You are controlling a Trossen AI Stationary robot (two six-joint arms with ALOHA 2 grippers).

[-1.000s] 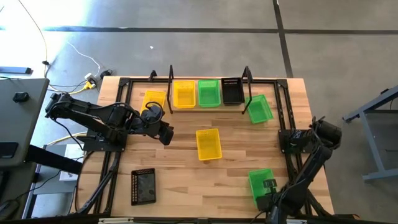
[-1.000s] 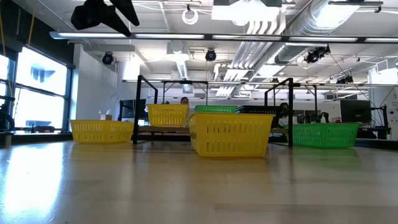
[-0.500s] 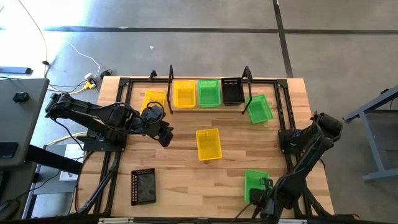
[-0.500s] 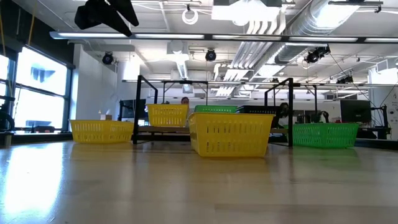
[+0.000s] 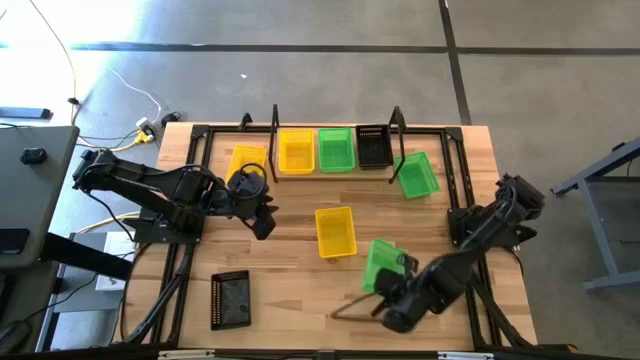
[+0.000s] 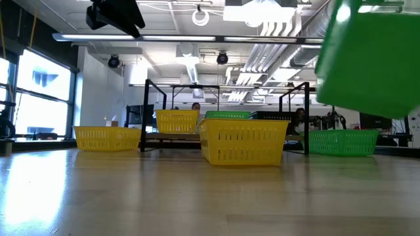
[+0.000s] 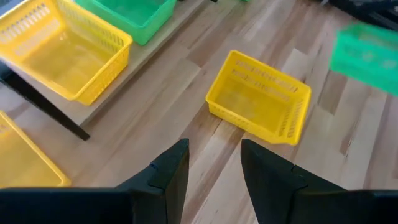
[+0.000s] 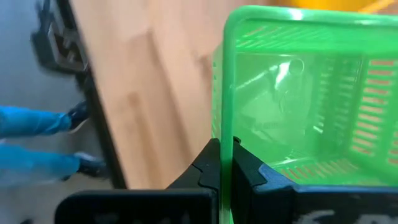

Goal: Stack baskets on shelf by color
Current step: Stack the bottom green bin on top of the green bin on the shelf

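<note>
Right hand (image 8: 225, 163) pinched on the green basket's (image 5: 384, 264) rim, carrying it just right of the yellow basket (image 5: 335, 231) — light, stiff mesh. Left hand (image 7: 214, 171) hovers parted, empty.

**Lighting and picture quality**

Even, bright overhead light; ceiling strip lamps (image 6: 216, 38) show in the low view, with a window (image 6: 36, 98) glowing at its left. Soft glare on the tabletop (image 6: 39, 183) there. Shadows short and faint. Carried green basket (image 6: 371, 56) smeared by motion blur in low and left wrist views. Right wrist view blurred at the floor edge.
</note>
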